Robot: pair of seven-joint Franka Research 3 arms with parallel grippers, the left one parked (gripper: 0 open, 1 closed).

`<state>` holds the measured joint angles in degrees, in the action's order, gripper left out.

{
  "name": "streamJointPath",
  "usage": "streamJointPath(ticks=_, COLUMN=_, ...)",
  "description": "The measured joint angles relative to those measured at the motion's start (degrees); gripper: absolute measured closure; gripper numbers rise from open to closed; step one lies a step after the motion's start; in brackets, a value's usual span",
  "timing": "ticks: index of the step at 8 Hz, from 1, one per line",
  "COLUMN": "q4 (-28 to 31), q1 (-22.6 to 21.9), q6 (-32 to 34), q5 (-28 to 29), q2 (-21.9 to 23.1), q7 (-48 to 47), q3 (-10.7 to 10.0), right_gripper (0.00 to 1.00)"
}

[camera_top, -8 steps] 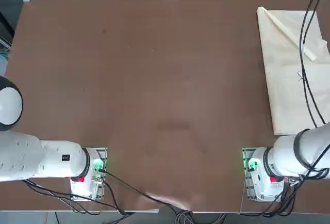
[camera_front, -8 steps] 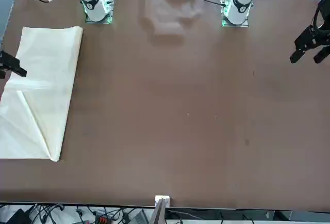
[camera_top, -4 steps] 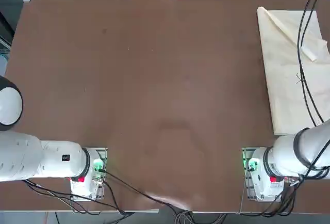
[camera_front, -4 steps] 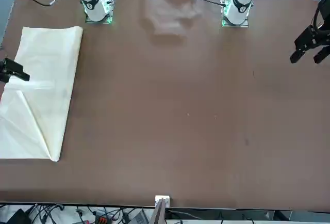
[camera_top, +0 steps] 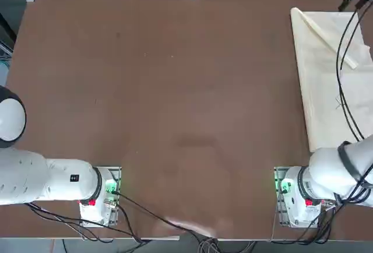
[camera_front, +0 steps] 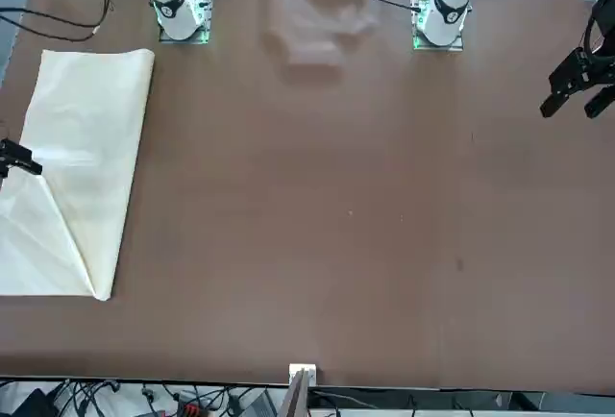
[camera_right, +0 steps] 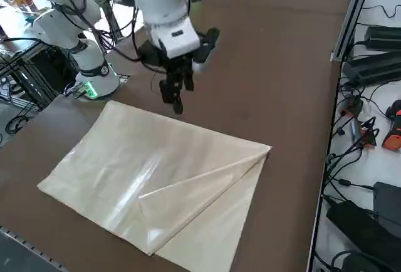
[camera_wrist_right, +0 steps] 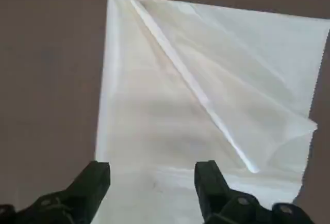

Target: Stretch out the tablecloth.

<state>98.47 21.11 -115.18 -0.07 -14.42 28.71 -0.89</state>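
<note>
Item 1: large cream-beige tablecloth of thin, shiny, creased fabric [camera_right: 156, 178] [camera_top: 329, 78] [camera_front: 82, 167] [camera_wrist_right: 206, 95]. Lies flat on brown tabletop [camera_top: 175, 90], at robot's right edge, well apart from table centre. Folded into long rectangle; one corner flap turned over on top, w/ a diagonal crease running from the far inner corner toward the outer edge. Near short edge sits just beyond the R arm's base [camera_top: 294, 197]. Outer long edge runs out of frame in top and front views.

Item 2: right gripper, black, two-finger [camera_right: 176, 94] [camera_wrist_right: 152, 180]. Hangs above the cloth, pointing down, over the inner long edge in side view; not touching fabric, nothing between the fingers. Jaws spread wide; wrist view shows both fingers [camera_wrist_right: 95, 180] apart w/ cloth visible in the gap. Front view: only a black tip [camera_front: 17, 159] shows at the pic's left edge, over the cloth.

Item 3: black cables [camera_top: 344, 60], trailing from R arm, cross above the cloth in top view.
</note>
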Motion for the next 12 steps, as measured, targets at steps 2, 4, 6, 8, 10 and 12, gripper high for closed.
streamJointPath(ticks=2, q4=9.28, q1=3.81, q6=-15.8, q5=0.0, q2=-0.12, q7=11.24, q3=-0.02, right_gripper=0.0)
streamJointPath(ticks=4, q4=17.34, q1=4.49, q6=-30.55, q5=-0.13, q2=-0.4, q7=21.33, q3=0.01, right_gripper=0.0)
streamJointPath(ticks=6, q4=20.72, q1=5.66, q6=-40.84, q5=-0.16, q2=-2.86, q7=33.42, q3=0.02, right_gripper=0.0)
streamJointPath(ticks=8, q4=20.81, q1=7.65, q6=-45.5, q5=-0.16, q2=-6.65, q7=42.0, q3=0.03, right_gripper=0.0)
streamJointPath(ticks=10, q4=20.77, q1=9.4, q6=-46.82, q5=-0.16, q2=-9.51, q7=45.4, q3=0.1, right_gripper=0.0)
streamJointPath(ticks=12, q4=20.7, q1=10.24, q6=-47.61, q5=-0.16, q2=-11.34, q7=46.77, q3=0.17, right_gripper=0.0)
